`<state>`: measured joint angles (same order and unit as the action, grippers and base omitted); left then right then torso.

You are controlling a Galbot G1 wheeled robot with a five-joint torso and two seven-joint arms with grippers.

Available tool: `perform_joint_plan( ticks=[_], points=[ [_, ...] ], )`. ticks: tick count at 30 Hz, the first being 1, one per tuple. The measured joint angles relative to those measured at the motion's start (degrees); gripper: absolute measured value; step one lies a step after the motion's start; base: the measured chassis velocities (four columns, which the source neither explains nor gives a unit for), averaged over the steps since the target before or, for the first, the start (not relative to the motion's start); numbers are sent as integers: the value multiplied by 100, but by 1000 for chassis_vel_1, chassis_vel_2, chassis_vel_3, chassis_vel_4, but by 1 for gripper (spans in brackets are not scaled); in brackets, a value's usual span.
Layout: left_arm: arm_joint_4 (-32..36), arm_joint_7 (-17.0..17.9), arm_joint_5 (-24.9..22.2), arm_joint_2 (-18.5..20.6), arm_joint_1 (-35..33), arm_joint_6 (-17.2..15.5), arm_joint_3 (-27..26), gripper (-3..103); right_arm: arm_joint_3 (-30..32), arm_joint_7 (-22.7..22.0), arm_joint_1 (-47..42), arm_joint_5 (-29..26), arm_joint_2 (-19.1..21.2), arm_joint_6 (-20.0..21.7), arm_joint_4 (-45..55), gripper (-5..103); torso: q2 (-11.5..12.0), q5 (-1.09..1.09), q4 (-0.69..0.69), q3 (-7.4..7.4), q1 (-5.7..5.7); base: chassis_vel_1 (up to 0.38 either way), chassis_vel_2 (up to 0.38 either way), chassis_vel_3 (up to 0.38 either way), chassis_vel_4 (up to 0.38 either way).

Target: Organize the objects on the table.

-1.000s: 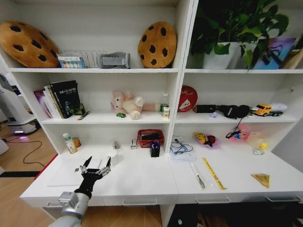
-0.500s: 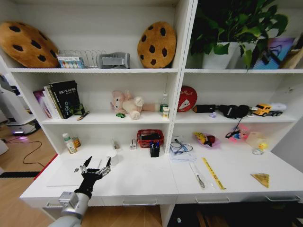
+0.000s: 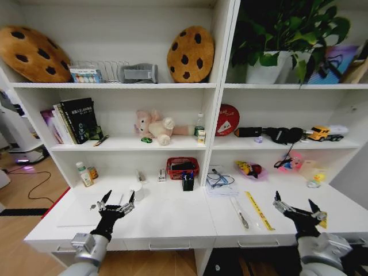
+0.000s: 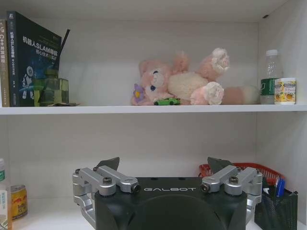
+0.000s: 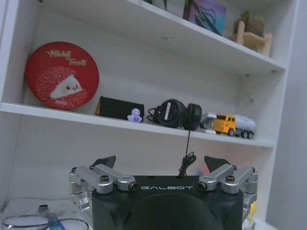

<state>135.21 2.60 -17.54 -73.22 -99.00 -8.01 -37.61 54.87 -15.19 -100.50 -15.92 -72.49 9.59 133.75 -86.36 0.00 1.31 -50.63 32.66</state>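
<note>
The right pincer point(image 3: 299, 206) hovers wide open and empty at five o'clock over the worktop point(image 3: 172, 215); a careless drop could scatter the long yellow strip just to its nine o'clock. The left pincer point(image 3: 117, 201), equally spread and empty, hovers at seven o'clock.
</note>
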Motion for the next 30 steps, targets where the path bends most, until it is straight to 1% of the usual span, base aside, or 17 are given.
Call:
perform_joint_plan(
  ticks=[1,6,8,11,13,18,23,24,29,30],
  points=[
    [0,0,0,0,0,0,0,100,-5,120,-20,131,-9,1,16,100,0,1,0,0,0,0,0,0,0],
    [0,0,0,0,0,0,0,100,-34,218,-119,176,-137,173,137,100,0,0,3,0,0,0,0,0,0],
    [0,0,0,0,0,0,0,100,-54,289,-141,146,-185,269,213,100,0,0,2,0,0,0,0,0,0],
    [0,0,0,0,0,0,0,100,-57,321,-144,106,-188,288,237,100,0,0,2,0,0,0,0,0,0],
    [0,0,0,0,0,0,0,100,-66,358,-149,-29,-204,348,283,100,0,0,1,0,0,0,0,0,0],
    [-1,0,0,0,0,0,0,100,-78,414,-172,-78,-228,348,281,100,0,-2,1,1,-1,-24,-20,30,31],
    [0,1,0,0,0,0,0,100,-83,424,-181,-189,-232,317,267,100,0,1,1,1,-1,-142,-123,121,124],
    [0,0,0,0,0,0,0,100,-83,423,-182,-193,-232,310,263,100,0,-2,2,0,0,-194,-191,178,173],
    [0,-1,0,0,0,0,-1,100,-84,423,-188,-238,-226,284,247,100,0,3,2,0,0,-210,-196,210,219],
    [-1,0,0,0,0,0,0,100,-84,423,-190,-255,-223,279,247,100,0,-3,2,0,0,-277,-219,263,271]
  ],
)
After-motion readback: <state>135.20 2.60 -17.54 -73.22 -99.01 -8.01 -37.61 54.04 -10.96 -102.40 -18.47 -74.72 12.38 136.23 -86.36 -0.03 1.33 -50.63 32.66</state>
